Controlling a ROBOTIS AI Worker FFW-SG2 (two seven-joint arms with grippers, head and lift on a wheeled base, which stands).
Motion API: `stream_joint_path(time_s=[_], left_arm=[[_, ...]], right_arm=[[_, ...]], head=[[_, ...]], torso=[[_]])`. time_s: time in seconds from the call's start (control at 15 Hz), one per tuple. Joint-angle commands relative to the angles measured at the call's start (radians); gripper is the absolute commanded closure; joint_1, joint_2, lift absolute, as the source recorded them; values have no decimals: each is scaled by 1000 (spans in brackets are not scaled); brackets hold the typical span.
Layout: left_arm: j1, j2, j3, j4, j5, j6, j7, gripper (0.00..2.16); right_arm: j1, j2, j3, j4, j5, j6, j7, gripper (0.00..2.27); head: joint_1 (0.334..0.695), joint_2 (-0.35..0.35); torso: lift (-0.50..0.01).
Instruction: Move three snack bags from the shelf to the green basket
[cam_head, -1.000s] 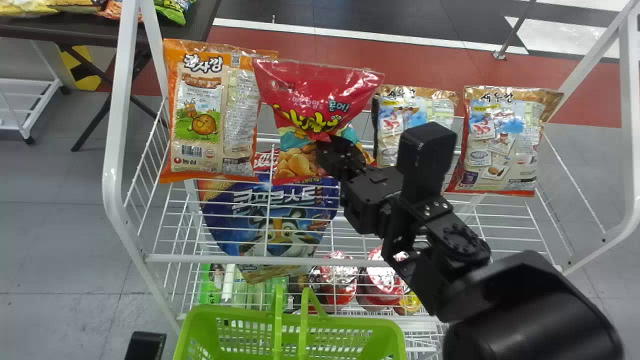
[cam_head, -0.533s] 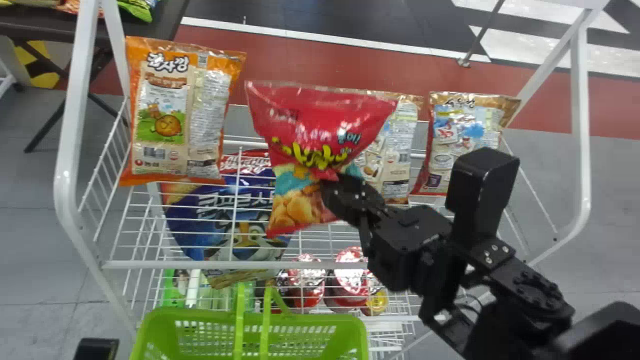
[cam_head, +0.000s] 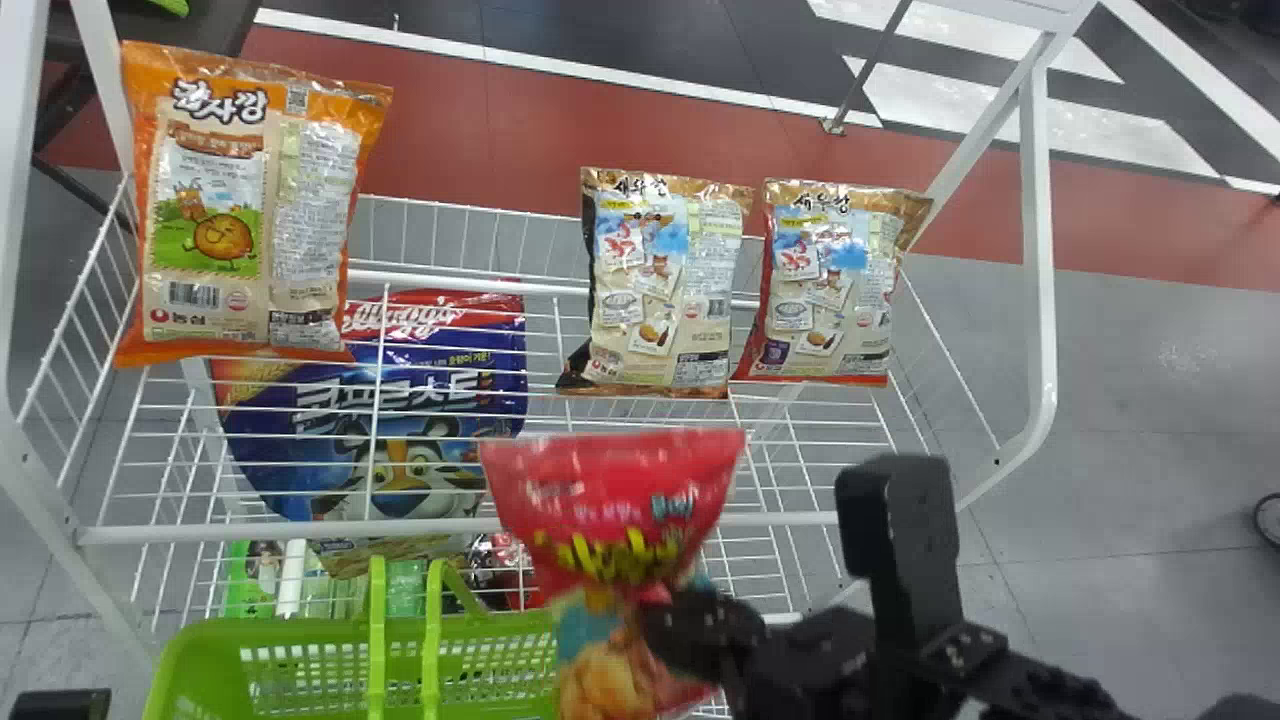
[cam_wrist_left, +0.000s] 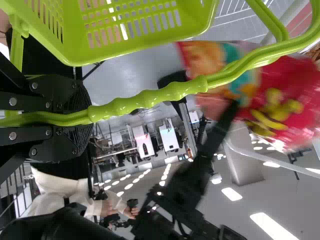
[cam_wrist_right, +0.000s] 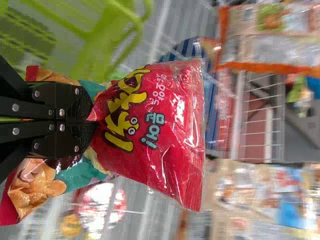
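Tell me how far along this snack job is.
Lifting the red bag off the shelf looks done: the right hand holds it near the green basket, whose handle the left hand grips. Placing it inside is left. An orange bag and two beige bags are shelved; if this is first, two should follow.

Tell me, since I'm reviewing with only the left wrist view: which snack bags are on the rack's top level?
Observer: Three, left to right: an orange snack bag, a dark-edged beige one and a red-edged beige one.
Operator: How is the red snack bag gripped?
Observer: The right gripper is shut on its middle, where the packaging gathers into a pinch.
Operator: And seen from the head, against the green basket?
Observer: It covers the basket's right-hand end.
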Motion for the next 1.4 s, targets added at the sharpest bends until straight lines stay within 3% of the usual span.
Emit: stream_joint_path(time_s=[0.0,0.13,0.27,0.73,0.8,0.87,0.93,1.33], left_arm=[[-1,-6,0,1,-1,-3,-1,1953],[-1,-9,0,3,-1,-6,-1,1953],[-1,-11,-4,1,-1,-6,-1,1953],[-1,-12,-8,1,-3,-9,-4,1953],[-1,-11,-8,1,-3,-9,-4,1953],[1,-11,-10,1,-3,-9,-4,1953],[1,-11,-11,1,-5,-9,-2,1953],[7,-11,-14,-5,-5,-9,1,1953]], right_arm=[[11,33,-3,-37,-3,77,17,2246],[12,70,3,-29,-16,77,69,2246],[12,76,6,0,-79,77,72,2246],[2,89,77,123,-79,77,44,2172],[-9,89,75,123,-79,77,36,1811],[-11,89,74,121,-80,77,36,1008],[-11,90,72,113,-80,77,29,-2],[-28,89,77,72,-82,77,10,53]], head=[[695,-350],[695,-350],[695,-350],[695,-350],[695,-350],[695,-350],[695,-350],[695,-350]], torso=[[-48],[-48],[-48],[-48],[-48],[-48],[-48],[-48]])
